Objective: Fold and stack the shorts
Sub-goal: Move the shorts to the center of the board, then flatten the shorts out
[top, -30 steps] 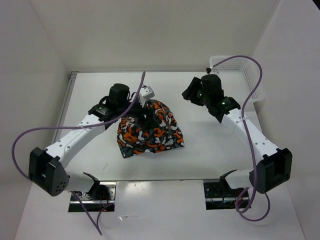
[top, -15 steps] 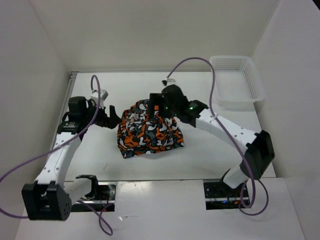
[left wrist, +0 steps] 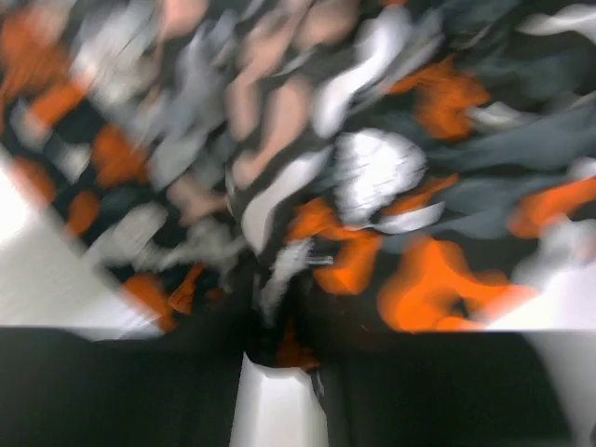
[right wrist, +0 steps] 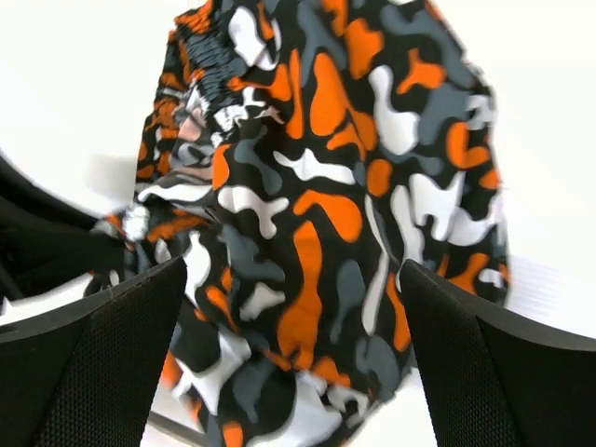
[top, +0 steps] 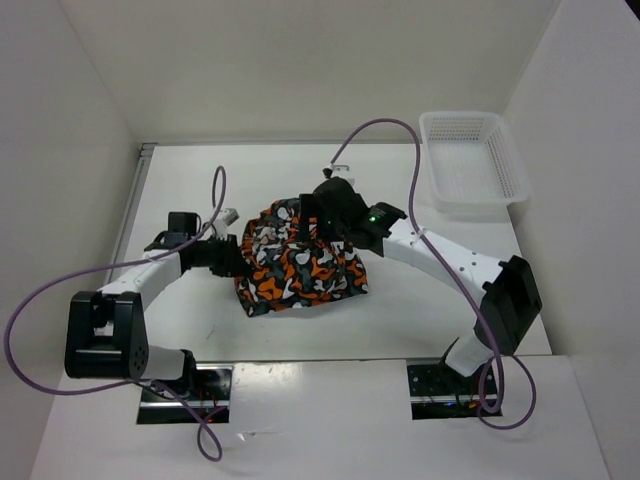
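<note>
Bracketing bunched shorts (top: 300,268), long axis roughly left-right: left end effector (top: 232,256) at left edge, grip unreadable through blur; right end effector (top: 312,215) spread wide over far edge.

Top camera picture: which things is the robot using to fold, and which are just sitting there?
For the job: soft camouflage shorts in orange, grey, black and white; left gripper at their edge; right gripper over them.
Just lying about: white plastic mesh basket in the far right corner.

shorts (top: 300,265) on table (top: 420,300) centre, basket (top: 432,170) at far-right corner
</note>
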{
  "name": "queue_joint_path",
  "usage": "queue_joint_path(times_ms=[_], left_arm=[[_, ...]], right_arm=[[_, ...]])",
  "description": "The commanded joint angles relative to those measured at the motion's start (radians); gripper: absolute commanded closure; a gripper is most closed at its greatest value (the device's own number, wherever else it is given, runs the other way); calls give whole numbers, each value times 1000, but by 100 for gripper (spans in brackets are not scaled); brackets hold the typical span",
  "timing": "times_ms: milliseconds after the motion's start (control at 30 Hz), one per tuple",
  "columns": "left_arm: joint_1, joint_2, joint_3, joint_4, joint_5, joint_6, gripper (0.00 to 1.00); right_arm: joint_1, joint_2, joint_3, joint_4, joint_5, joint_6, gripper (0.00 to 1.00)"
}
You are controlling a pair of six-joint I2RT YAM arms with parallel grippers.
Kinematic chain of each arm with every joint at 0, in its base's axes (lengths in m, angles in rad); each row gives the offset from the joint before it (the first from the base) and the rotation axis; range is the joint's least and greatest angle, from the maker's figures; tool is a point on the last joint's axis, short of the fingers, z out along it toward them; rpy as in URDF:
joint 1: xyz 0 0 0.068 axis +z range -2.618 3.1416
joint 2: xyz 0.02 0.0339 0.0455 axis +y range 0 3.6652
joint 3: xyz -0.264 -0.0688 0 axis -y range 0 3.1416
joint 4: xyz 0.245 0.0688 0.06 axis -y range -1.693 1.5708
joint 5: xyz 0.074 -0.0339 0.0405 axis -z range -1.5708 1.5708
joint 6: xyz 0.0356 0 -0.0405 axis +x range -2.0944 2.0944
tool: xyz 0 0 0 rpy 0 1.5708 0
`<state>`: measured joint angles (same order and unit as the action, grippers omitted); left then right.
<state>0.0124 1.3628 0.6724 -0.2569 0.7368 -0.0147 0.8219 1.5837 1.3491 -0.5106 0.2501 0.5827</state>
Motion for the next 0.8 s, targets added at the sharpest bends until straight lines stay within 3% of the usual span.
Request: queue_joint_path(times_ms=[0, 67, 233, 367, 567, 600, 633, 667, 767], left_arm=[[-22, -11, 119, 78, 197, 15, 86], [-34, -2, 196, 38, 280, 15, 99], [-120, -25, 358, 28, 309, 15, 100], [-308, 15, 519, 112, 262, 15, 100], [-578, 226, 685, 228, 211, 15, 96], [-600, 245, 706, 228, 211, 15, 85], [-617, 260, 728, 202, 211, 15, 56], [-617, 269, 769, 174, 202, 15, 13], [-583, 242, 785, 52, 139, 15, 0]], right_arm=[[-1, -88, 30, -35, 107, 14, 0], [-50, -112, 30, -35, 107, 14, 0], [-180, -243, 1, -16, 124, -4, 0], [-223, -367, -62, 32, 170, -38, 0], [-337, -542, -139, 60, 143, -10, 0], [-348, -553, -154, 41, 143, -11, 0], [-348, -553, -154, 32, 111, -26, 0], [-348, -567, -165, 21, 92, -36, 0], [-348, -567, -208, -3, 14, -49, 0]])
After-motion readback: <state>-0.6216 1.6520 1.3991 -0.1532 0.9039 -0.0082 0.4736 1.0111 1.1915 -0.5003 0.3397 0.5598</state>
